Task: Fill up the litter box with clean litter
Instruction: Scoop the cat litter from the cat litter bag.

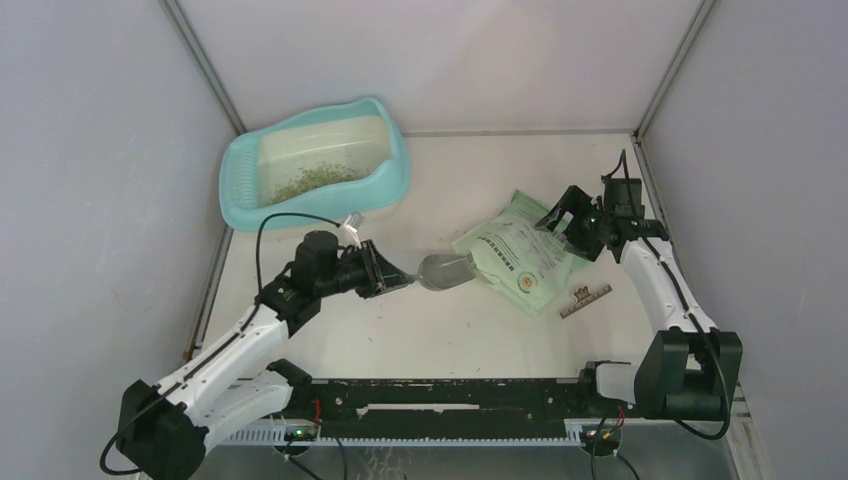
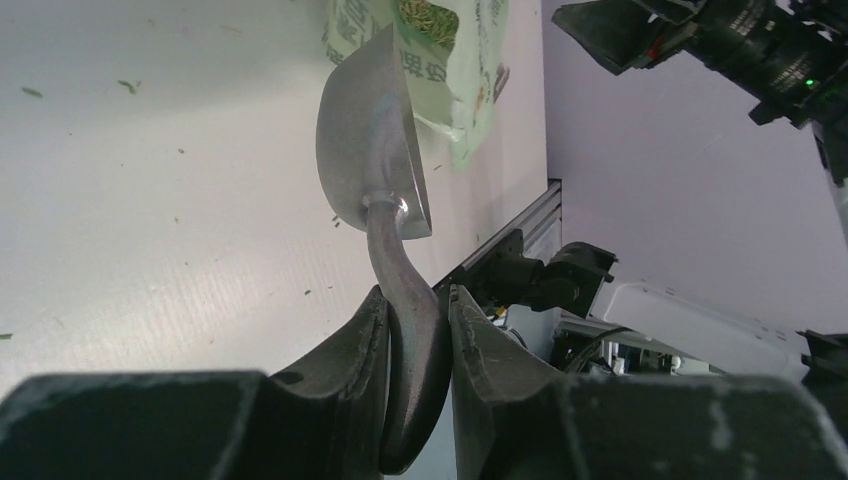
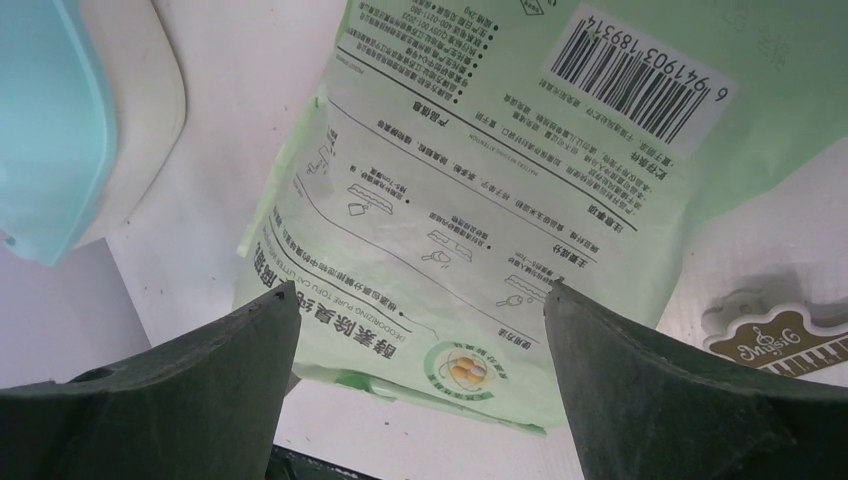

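The litter box [image 1: 236, 182] sits on the table [image 1: 450, 335], well to the left of the green bag [image 1: 520, 255] and farther back. It has a thin patch of litter [image 1: 315, 180] on its pale floor. Left of the bag, my left claw [image 1: 396, 272] is pinched nearly closed on the handle of the metal scoop [image 1: 445, 270], whose bowl reaches the bag's left edge. My right claw [image 3: 417, 295] hangs over the bag's right end, spread wide with nothing between its fingers. A brown clip [image 1: 585, 300] lies just right of the bag's near corner.
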`<state>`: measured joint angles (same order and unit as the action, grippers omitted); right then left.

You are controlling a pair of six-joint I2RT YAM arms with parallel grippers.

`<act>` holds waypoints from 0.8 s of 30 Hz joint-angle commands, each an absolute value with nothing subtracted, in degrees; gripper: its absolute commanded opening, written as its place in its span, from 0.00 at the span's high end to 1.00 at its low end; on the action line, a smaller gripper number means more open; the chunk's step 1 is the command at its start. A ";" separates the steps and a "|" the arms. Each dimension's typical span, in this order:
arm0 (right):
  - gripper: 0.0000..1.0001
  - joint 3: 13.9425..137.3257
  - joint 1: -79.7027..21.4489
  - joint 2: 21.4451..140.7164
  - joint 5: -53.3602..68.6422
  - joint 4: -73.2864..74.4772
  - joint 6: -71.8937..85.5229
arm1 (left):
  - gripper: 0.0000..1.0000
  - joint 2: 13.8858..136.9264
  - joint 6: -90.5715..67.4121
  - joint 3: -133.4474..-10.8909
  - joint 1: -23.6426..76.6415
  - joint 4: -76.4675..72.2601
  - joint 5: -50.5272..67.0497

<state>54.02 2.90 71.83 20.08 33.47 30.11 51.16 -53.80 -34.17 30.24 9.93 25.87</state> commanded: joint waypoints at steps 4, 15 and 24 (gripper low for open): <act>0.02 54.05 4.17 73.17 20.99 29.64 30.11 | 0.82 58.47 -55.26 -38.30 31.28 0.34 21.90; 0.02 54.05 5.30 78.91 19.45 25.98 32.57 | 0.83 75.60 -56.51 -53.52 36.86 -5.47 20.26; 0.02 54.05 7.04 79.54 19.85 24.98 33.05 | 0.83 85.35 -56.01 -58.07 39.13 -3.34 16.79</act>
<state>54.02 6.15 80.25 19.84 27.94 32.45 82.96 -55.59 -53.65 38.22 -0.62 19.11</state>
